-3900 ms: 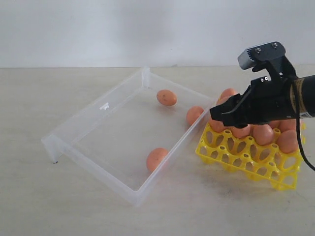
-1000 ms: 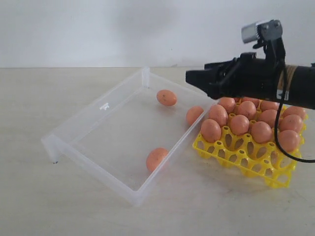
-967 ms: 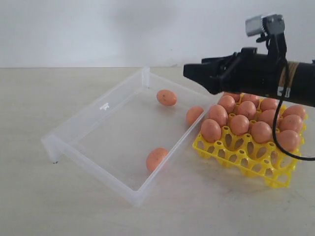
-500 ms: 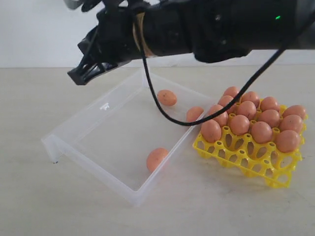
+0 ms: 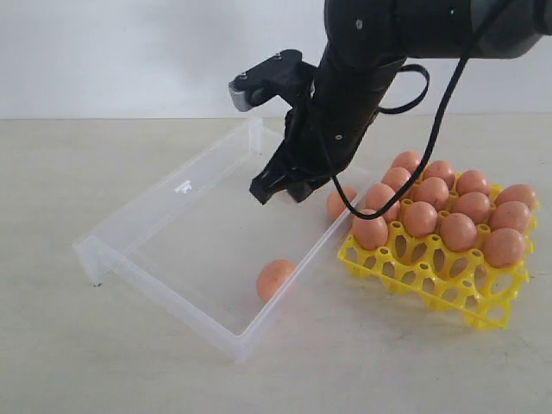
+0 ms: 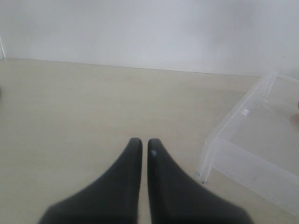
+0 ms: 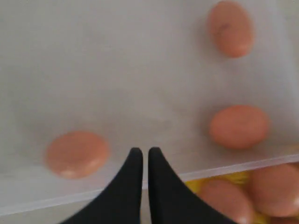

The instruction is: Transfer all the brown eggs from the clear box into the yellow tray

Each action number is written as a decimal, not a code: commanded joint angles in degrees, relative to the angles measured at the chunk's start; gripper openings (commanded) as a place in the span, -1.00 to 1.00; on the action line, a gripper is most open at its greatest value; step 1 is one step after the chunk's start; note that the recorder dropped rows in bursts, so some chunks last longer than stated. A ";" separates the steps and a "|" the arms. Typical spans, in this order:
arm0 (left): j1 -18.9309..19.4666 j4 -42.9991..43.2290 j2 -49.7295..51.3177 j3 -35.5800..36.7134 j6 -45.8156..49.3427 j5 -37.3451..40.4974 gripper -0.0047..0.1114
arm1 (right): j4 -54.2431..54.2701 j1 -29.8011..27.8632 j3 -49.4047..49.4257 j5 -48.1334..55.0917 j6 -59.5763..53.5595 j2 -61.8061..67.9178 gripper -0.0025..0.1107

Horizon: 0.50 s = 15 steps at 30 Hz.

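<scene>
The clear box (image 5: 185, 226) lies at centre left, and the right wrist view shows three brown eggs inside: one (image 7: 77, 154), another (image 7: 238, 126) and a third (image 7: 230, 28). In the exterior view one egg (image 5: 275, 279) rests by the near wall. A second (image 5: 338, 203) peeks out beside the arm, and the third is hidden behind it. My right gripper (image 5: 278, 191) (image 7: 141, 150) hangs shut and empty above the box floor, between the eggs. The yellow tray (image 5: 448, 293) on the right holds several brown eggs (image 5: 420, 218). My left gripper (image 6: 141, 141) is shut and empty over bare table.
A corner of the clear box (image 6: 252, 140) stands to one side of the left gripper. The right arm's black cable (image 5: 392, 177) loops down over the gap between box and tray. A white wall (image 5: 129, 52) closes the back of the table.
The right arm left its place above the tray, swung high over the box's far left side, then came down over the middle of the box. No egg in the box has moved.
</scene>
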 commanded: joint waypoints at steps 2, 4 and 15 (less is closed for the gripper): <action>-0.12 -0.16 -0.12 0.15 0.13 -0.36 -0.85 | 16.28 -0.35 -1.51 -0.79 -8.80 1.44 -0.96; -0.12 -0.16 -0.12 0.15 0.13 -0.36 -0.85 | 16.28 0.56 -1.51 -2.42 -8.80 1.93 -0.96; -0.12 -0.16 -0.12 0.15 0.13 -0.36 -0.85 | 16.89 2.23 -1.51 -2.65 -4.38 9.37 -0.32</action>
